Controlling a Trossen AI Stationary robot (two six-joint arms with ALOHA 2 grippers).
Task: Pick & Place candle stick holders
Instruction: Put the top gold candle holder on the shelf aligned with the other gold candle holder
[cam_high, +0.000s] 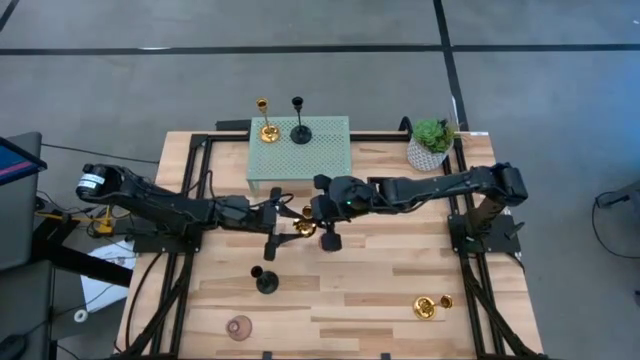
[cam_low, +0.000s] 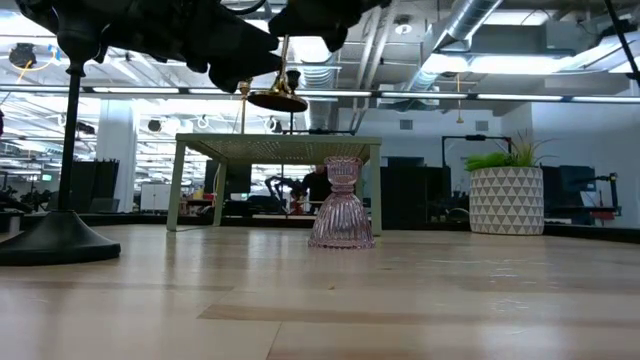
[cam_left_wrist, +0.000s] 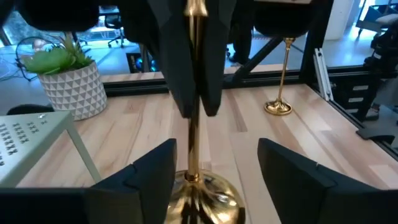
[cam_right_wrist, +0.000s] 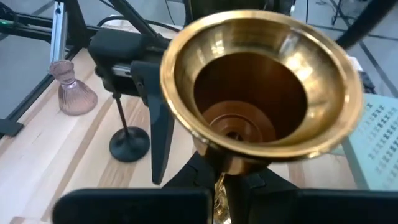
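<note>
Gold holder (cam_high: 304, 227) held above counter (cam_high: 400, 290) centre, right pincer (cam_high: 318, 222) clamped on its slim stem. We judge it rigid metal, polished and slippery, light, base-heavy; best grip low on stem near flared base.

Left pincer (cam_left_wrist: 214, 168) spread wide, fingers either side of base, not touching.

Black holder (cam_high: 265, 279) just beside, toward near edge. Glass holder (cam_high: 239, 326) near left near corner, fragile. Green rack (cam_high: 300, 152) at far edge carries two holders. Plant (cam_high: 431, 143) at far right corner, well apart.
</note>
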